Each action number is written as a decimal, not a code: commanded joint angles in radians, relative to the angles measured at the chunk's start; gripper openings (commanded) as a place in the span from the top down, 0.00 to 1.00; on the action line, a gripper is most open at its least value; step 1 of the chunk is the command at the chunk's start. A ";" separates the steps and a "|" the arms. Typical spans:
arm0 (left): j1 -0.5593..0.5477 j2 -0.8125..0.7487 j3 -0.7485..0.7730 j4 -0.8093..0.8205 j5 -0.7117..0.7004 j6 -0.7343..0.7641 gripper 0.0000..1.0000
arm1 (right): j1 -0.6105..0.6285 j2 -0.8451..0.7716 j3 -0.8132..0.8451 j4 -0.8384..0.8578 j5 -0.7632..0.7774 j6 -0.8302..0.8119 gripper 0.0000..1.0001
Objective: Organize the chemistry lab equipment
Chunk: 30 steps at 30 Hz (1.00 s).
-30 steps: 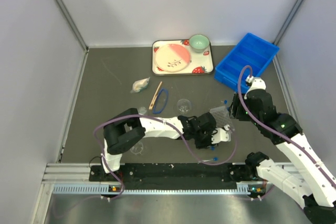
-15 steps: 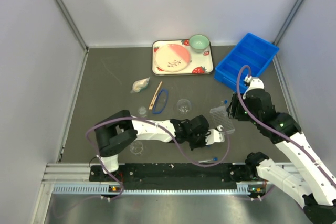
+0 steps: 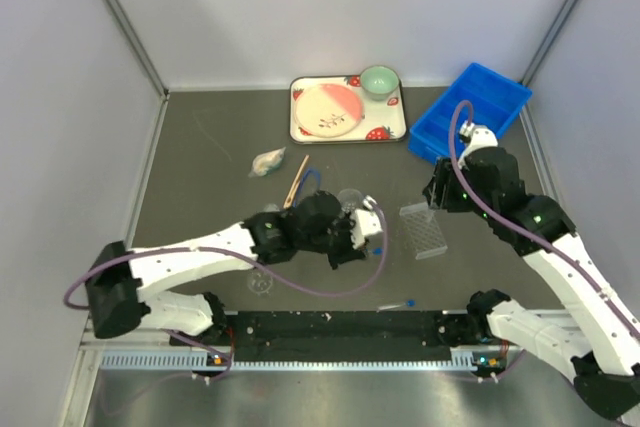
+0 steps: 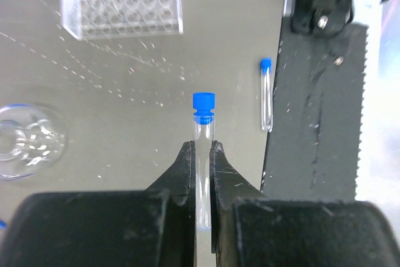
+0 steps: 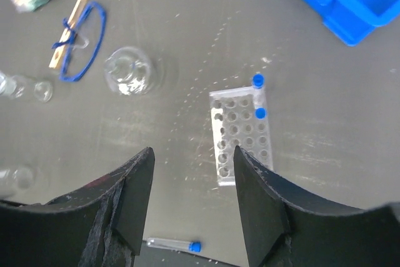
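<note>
My left gripper [image 4: 200, 148] is shut on a thin clear blue-capped tube [image 4: 202, 115], held above the table left of the clear tube rack [image 4: 122, 1]; in the top view the left gripper [image 3: 366, 228] is just left of the rack [image 3: 423, 230]. The rack holds two blue-capped tubes [image 5: 260, 113] at its far right side. Another tube [image 3: 398, 304] lies by the table's near edge, also seen in the left wrist view [image 4: 266, 95]. My right gripper [image 5: 194, 151] is open and empty above the rack [image 5: 242, 132]. A glass beaker [image 5: 128, 70], blue ring [image 5: 84, 42] and wooden stick [image 5: 73, 20] lie further left.
A blue bin [image 3: 470, 114] stands at the back right. The strawberry-print tray [image 3: 399, 119] with pink plate and green bowl is at the back. A crumpled white-green wad [image 3: 268, 162] and small glass dishes [image 3: 260, 282] lie to the left.
My left gripper has pulled back to the left from the near side of the rack, with the tube in it. My right gripper has risen slightly toward the back.
</note>
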 commanded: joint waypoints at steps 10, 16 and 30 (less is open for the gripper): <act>0.213 -0.335 -0.144 0.191 0.263 -0.290 1.00 | 0.056 0.156 0.058 0.232 -0.597 0.021 0.48; 0.267 -0.364 -0.195 0.291 0.317 -0.376 1.00 | 0.170 0.233 0.058 0.313 -0.640 0.058 0.48; 0.334 -0.401 -0.222 0.328 0.357 -0.434 1.00 | 0.233 0.248 -0.033 0.426 -0.696 0.126 0.51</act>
